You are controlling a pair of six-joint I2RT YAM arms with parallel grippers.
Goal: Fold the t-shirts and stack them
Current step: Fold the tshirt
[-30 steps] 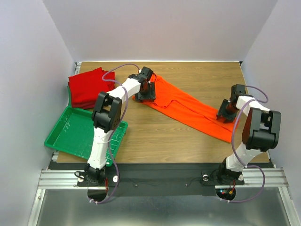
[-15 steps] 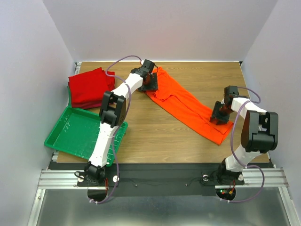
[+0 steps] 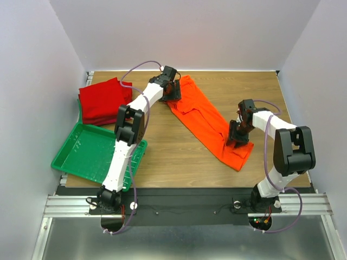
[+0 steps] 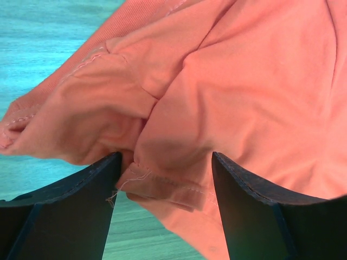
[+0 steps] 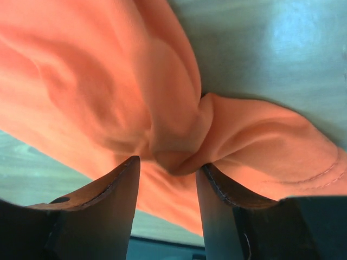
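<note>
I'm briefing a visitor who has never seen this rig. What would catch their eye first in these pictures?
The orange t-shirt stands out, stretched diagonally across the wooden table, the left gripper at its far end and the right gripper at its near end, cloth between each one's fingers. Next come the folded red t-shirts at far left and the green tray in front of them.

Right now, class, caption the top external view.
Left gripper and right gripper hold an orange t-shirt by its ends; red shirts, green tray at left.
</note>
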